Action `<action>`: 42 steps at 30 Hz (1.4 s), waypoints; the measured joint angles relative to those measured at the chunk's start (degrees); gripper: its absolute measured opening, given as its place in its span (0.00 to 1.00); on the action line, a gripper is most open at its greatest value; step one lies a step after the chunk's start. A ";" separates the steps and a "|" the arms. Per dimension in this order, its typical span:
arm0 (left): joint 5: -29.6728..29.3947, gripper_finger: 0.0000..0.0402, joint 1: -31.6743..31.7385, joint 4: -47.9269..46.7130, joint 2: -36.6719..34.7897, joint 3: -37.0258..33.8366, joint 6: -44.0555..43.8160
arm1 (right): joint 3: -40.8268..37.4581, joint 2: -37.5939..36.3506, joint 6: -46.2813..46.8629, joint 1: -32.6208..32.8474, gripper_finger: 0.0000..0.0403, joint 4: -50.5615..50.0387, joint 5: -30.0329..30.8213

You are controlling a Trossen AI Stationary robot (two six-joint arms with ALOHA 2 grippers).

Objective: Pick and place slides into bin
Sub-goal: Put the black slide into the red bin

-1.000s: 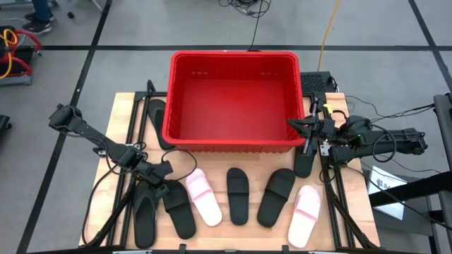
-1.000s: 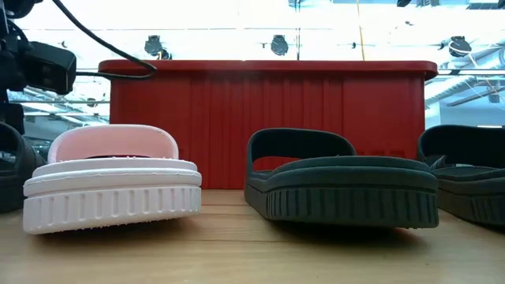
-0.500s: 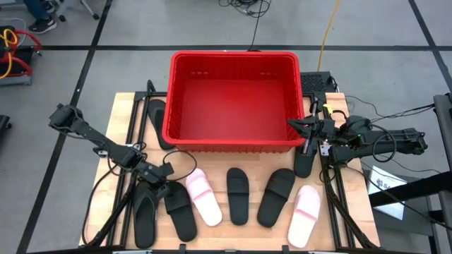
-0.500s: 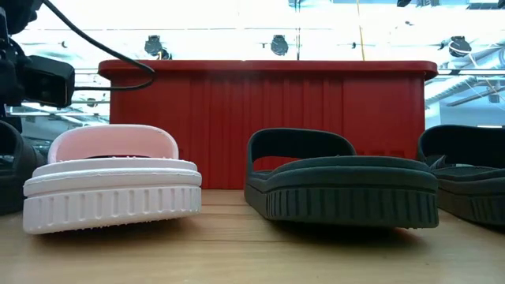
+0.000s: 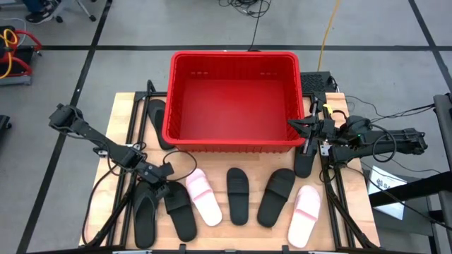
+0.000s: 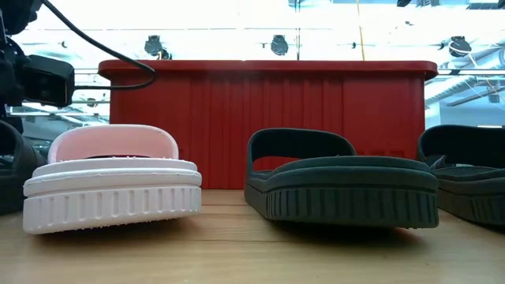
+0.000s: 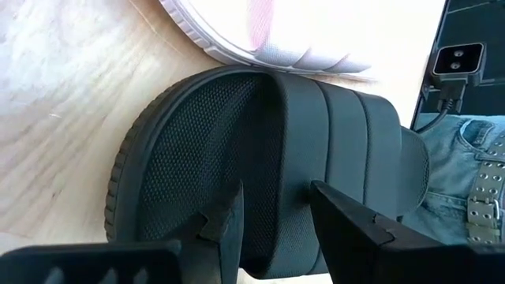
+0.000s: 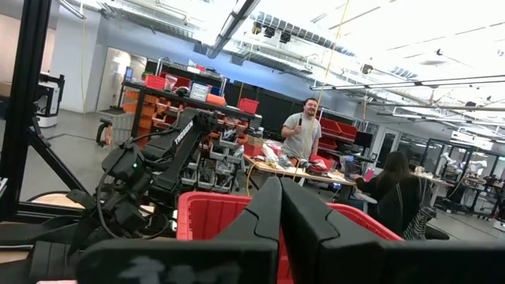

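While the red bin (image 5: pixel 234 99) sits empty at the back of the worktop (image 5: pixel 120 120), the left end effector (image 7: pixel 272 207) hangs low over a black slide (image 7: pixel 237 158) at the left end of the front row, fingers partly open to either side of its strap, not yet closed on it. The straddle looks chosen so the broad strap can serve as a handle for the lift. Just beyond that slide, touching its edge, lies a pale pink one (image 5: pixel 204 197); further black slides and a second pink one (image 5: pixel 304 215) continue the row to the right. The right end effector (image 5: pixel 302 128) waits with fingers pressed together just beside the bin's right front corner, clear of the work. No brand or label can be read on slides or bin.
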 joint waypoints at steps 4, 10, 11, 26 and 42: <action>1.58 0.35 0.00 0.49 0.00 -0.02 -0.45 | 0.01 -0.01 -0.02 0.00 0.00 0.00 0.00; 3.69 0.35 -0.02 4.85 0.04 -0.11 -0.75 | 0.00 -0.02 -0.02 0.00 0.00 0.00 0.02; 3.67 0.35 -0.02 5.32 0.04 -0.11 -0.81 | 0.00 -0.02 -0.02 0.00 0.00 0.00 0.02; 3.65 0.35 -2.16 6.02 0.04 -0.11 -2.24 | 0.00 -0.01 -0.02 0.00 0.00 0.00 0.02; 0.16 0.35 -4.92 6.33 0.00 -1.64 -4.93 | 0.00 0.00 -0.02 0.00 0.00 0.00 0.02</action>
